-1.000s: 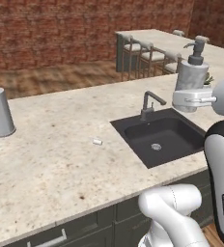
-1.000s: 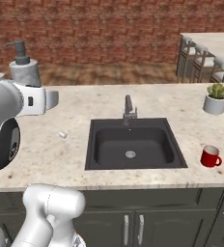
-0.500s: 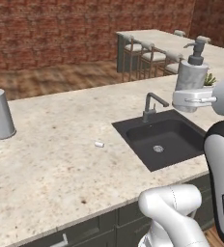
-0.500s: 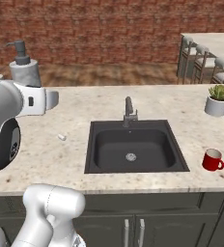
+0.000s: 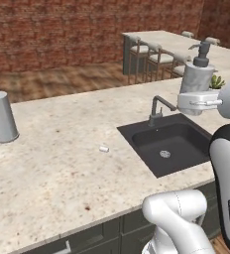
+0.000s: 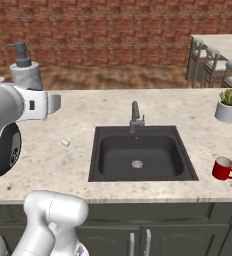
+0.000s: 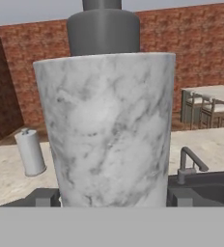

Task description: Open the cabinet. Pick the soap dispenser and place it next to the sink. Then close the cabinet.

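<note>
Currently your gripper [image 7: 113, 205] pinches the dispenser [image 7: 109, 130] and holds it above the counter [image 5: 62, 158], near the sink [image 5: 169, 144]. You have picked it; placing it and closing the cabinet remain.

Table: [image 5: 62, 163] a pale speckled stone top, running wide in front of a brick wall, with dark cabinet fronts below its near edge.
Sink: [image 6: 138, 152] a dark basin sunk into the table, round silver drain in its floor, faucet [image 6: 135, 116] standing at its back rim.
Canister: [image 5: 1, 117] plain grey, knob on top, upright near the far left end, well apart from the sink.
Small white bit: [image 5: 103, 149] lying on the bare top, left of the sink.
Red mug: [image 6: 222, 168] just right of the sink, near the front edge.
Potted plant: [image 6: 228, 105] in a white pot, behind the mug, toward the back.
</note>
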Robot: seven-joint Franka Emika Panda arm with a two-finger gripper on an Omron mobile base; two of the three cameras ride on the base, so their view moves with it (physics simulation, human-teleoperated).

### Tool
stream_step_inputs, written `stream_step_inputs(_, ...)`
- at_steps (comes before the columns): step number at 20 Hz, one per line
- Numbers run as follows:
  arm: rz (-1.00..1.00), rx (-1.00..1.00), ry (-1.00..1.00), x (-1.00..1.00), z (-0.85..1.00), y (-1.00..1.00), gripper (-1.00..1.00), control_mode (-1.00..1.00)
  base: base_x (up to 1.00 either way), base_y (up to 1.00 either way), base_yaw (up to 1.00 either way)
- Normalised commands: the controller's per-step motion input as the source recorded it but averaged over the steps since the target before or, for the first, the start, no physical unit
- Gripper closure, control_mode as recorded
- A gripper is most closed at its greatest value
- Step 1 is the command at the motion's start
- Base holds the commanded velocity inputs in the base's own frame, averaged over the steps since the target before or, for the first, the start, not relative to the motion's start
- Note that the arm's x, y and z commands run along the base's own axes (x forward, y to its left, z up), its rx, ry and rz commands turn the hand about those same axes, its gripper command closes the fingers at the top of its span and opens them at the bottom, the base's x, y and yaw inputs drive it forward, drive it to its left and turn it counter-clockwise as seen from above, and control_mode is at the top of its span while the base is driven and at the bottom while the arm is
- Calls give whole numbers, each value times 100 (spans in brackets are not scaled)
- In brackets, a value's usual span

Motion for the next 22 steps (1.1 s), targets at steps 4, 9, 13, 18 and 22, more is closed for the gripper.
stream_step_inputs(4, 0, 0, 0, 0, 0, 0, 100, 100, 21, 13, 14)
stream_step_inputs(9, 0, 0, 0, 0, 0, 0, 100, 100, 2, 6, 6)
stream_step_inputs(13, 0, 0, 0, 0, 0, 0, 100, 100, 0, 0, 0)
stream_step_inputs(18, 0, 0, 2, 4, -5, 6, 100, -100, 0, 0, 0)
stream_step_inputs(22, 5, 0, 43, 57, -6, 24, 100, -100, 0, 0, 0)
